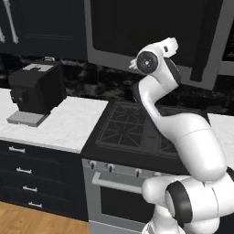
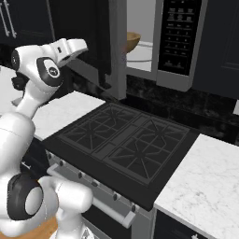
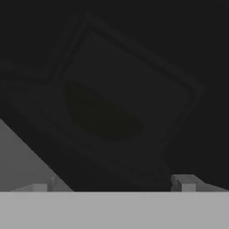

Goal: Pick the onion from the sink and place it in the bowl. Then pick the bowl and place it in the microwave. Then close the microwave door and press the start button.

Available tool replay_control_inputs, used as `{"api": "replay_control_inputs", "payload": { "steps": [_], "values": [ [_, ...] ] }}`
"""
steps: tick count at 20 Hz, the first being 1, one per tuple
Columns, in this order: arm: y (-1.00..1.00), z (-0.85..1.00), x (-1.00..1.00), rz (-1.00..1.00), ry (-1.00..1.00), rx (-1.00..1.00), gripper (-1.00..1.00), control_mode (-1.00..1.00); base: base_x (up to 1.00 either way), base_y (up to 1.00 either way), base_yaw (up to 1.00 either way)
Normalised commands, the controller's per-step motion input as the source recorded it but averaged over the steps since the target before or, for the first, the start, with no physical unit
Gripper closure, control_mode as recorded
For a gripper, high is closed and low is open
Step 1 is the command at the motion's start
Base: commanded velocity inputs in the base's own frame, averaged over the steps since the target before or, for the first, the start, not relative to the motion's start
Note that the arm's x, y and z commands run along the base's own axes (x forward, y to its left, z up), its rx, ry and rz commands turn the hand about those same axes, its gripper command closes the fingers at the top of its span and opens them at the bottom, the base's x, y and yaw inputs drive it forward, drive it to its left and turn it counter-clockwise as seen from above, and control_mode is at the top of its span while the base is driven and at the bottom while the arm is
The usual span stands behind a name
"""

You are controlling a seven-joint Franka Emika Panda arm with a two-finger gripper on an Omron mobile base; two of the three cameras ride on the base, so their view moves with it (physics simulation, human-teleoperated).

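the microwave [image 2: 175, 39] is built in above the stove [image 2: 126, 144], its dark control panel at the right of the cavity. the microwave door [image 2: 114, 46] stands open, swung out to the left of the cavity; its long axis runs upright and its far edge points out over the stove's left side. in the left base view the same door [image 1: 151, 36] shows its broad dark glass face within a grey frame. the bowl [image 2: 132, 41], tan-brown and wide, sits upright inside the cavity on the pale turntable plate, mouth upward, just right of the door's edge. whether the onion lies in it cannot be told. the robot's white forearm rises in front of the door, its wrist near the glass. in the hand view the pincer [image 3: 114, 184] shows two small tips set well apart, so it is open and holds nothing; beyond them lies the door's dark window. a black coffee machine [image 1: 36, 89] stands on the marble worktop [image 1: 64, 125] to the left of the stove.
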Motion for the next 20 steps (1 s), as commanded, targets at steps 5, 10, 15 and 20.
{"api": "replay_control_inputs", "payload": {
  "steps": [5, 10, 15, 20],
  "values": [
    [-0.43, 0.0, 0.7, 0.0, 0.0, 0.07, -1.0, -1.0, 0.0, 0.0, 0.0],
    [-0.37, 0.0, 0.6, 0.0, 0.0, 0.06, -1.0, -1.0, 0.0, 0.0, 0.0],
    [-0.35, 0.0, 0.58, 0.0, 0.0, 0.06, -1.0, -1.0, 0.0, 0.0, 0.0],
    [-0.46, -0.03, 0.67, 0.02, 0.0, 0.07, -1.0, -1.0, 0.0, 0.0, 0.0]
  ]
}}
